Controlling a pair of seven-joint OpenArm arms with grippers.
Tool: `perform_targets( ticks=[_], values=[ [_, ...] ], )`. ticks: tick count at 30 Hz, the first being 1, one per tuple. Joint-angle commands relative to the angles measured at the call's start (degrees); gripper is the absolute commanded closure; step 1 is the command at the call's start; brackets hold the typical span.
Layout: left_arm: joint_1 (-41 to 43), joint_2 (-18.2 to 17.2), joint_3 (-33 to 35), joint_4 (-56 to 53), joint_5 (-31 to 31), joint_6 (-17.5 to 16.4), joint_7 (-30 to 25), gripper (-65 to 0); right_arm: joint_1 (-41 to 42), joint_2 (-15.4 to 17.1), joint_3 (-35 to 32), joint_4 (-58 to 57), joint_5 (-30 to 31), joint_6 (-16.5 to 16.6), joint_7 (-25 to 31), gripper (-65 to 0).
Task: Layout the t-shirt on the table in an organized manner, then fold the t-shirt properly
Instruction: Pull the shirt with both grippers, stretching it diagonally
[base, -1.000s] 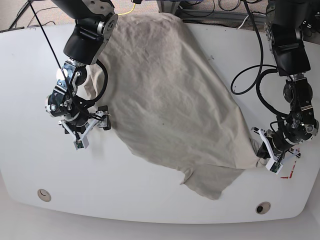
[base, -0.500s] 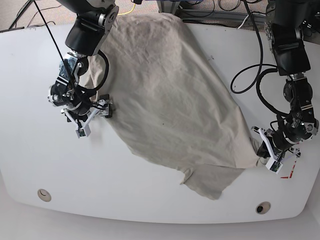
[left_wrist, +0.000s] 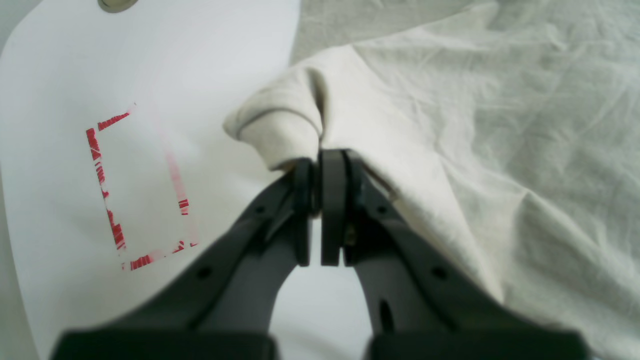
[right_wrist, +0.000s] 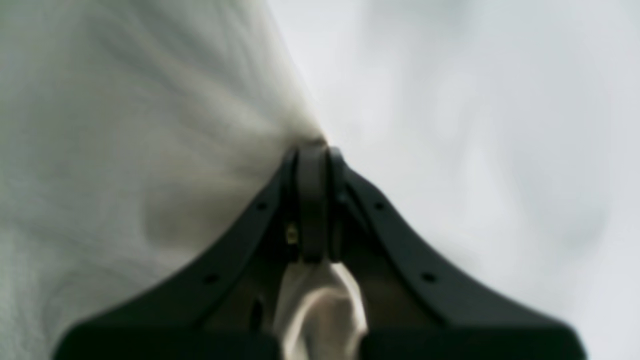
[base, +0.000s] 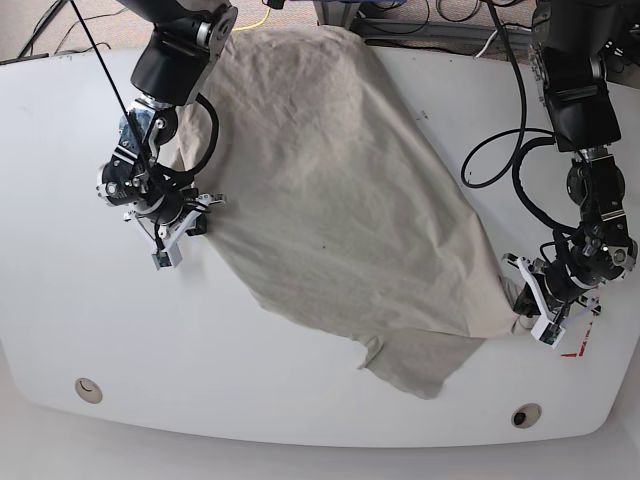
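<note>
The khaki-grey t-shirt (base: 330, 190) lies wrinkled and diagonal on the white table (base: 80, 300), from the far edge to the front right. My left gripper (base: 521, 301) is shut on a bunched fold at the shirt's right edge; the left wrist view shows the gripper (left_wrist: 320, 162) pinching the cloth (left_wrist: 500, 100). My right gripper (base: 198, 217) is at the shirt's left edge. In the blurred right wrist view it (right_wrist: 312, 152) is shut on the cloth (right_wrist: 125, 125), with a tuft of fabric behind the jaws.
A red-outlined rectangle (left_wrist: 137, 192) is marked just right of the left gripper, near the front right edge (base: 578, 348). Round holes sit at the front left (base: 88, 389) and front right (base: 525, 414). Cables (base: 500, 160) loop beside the right-hand arm.
My right gripper has closed on the shirt's left edge. The left gripper and its fold have stayed put.
</note>
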Motion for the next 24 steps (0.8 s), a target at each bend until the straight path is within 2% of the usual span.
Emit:
perform_targets(
  ticks=[1,9,15,24],
  values=[
    [-1.8,-0.6,-0.2,1.1,-0.7,0.1,-1.2,0.0,-0.8,0.6,0.4,1.8,-0.6,0.1,-1.1,-1.7],
    [-2.0,1.3,1.8,1.1,-0.9,0.1,-2.0,0.0,-10.2,0.0,0.5,11.5,-0.6,0.1,-1.1,0.0],
    [-2.0,3.0,2.3,1.0,-0.7,0.1,-3.9,0.0,-17.8,-2.6,0.5,18.8,-0.6,0.1,-1.2,0.0],
    [-2.0,3.2,8.3,1.0,-0.8,0.1,-4.0,-0.4,-25.7,-5.8,0.5,26.3,-0.6,0.1,-1.2,0.0]
  ],
)
